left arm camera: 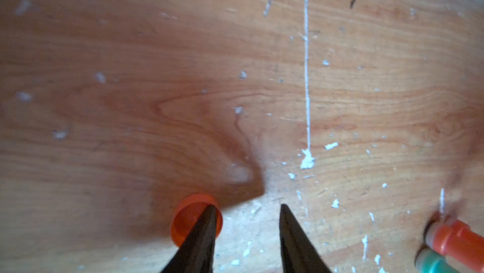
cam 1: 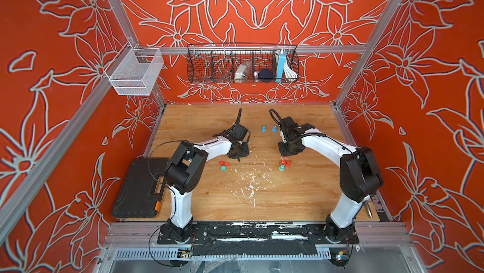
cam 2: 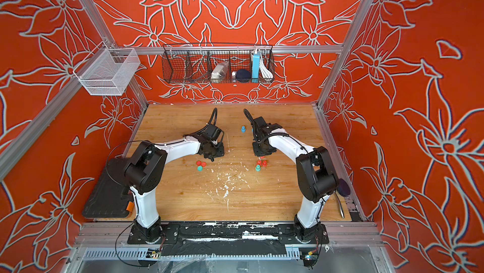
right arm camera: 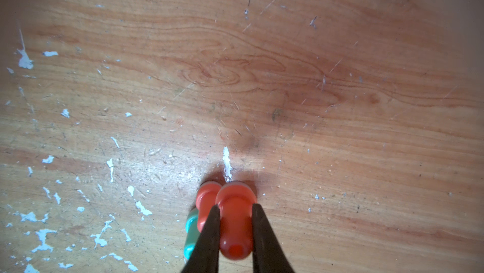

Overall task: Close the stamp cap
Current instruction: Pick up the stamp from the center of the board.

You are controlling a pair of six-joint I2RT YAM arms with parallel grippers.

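Observation:
My right gripper (right arm camera: pixel 235 205) is shut on the neck of a red stamp (right arm camera: pixel 235 232) that stands upright on the wooden table (cam 1: pixel 262 195). A second red stamp (right arm camera: pixel 207 198) and a teal stamp (right arm camera: pixel 192 232) crowd against it on one side. In both top views this cluster (cam 1: pixel 285 164) sits just below the right gripper (cam 2: pixel 262 157). My left gripper (left arm camera: pixel 247 206) is open, with bare wood between its fingers. One fingertip overlaps an orange-red cap (left arm camera: pixel 188 219) that lies open side up, outside the gap. Two red caps (cam 1: pixel 224 163) and a teal cap (cam 1: pixel 223 168) lie left of the left gripper (cam 1: pixel 237 159).
Two blue stamps (cam 1: pixel 269 129) stand farther back between the arms. A black tool case (cam 1: pixel 138 188) lies at the table's left edge, and a spoon (cam 1: pixel 368 210) at its right edge. A wire basket (cam 1: pixel 242 63) and a white mesh basket (cam 1: pixel 136 71) hang above.

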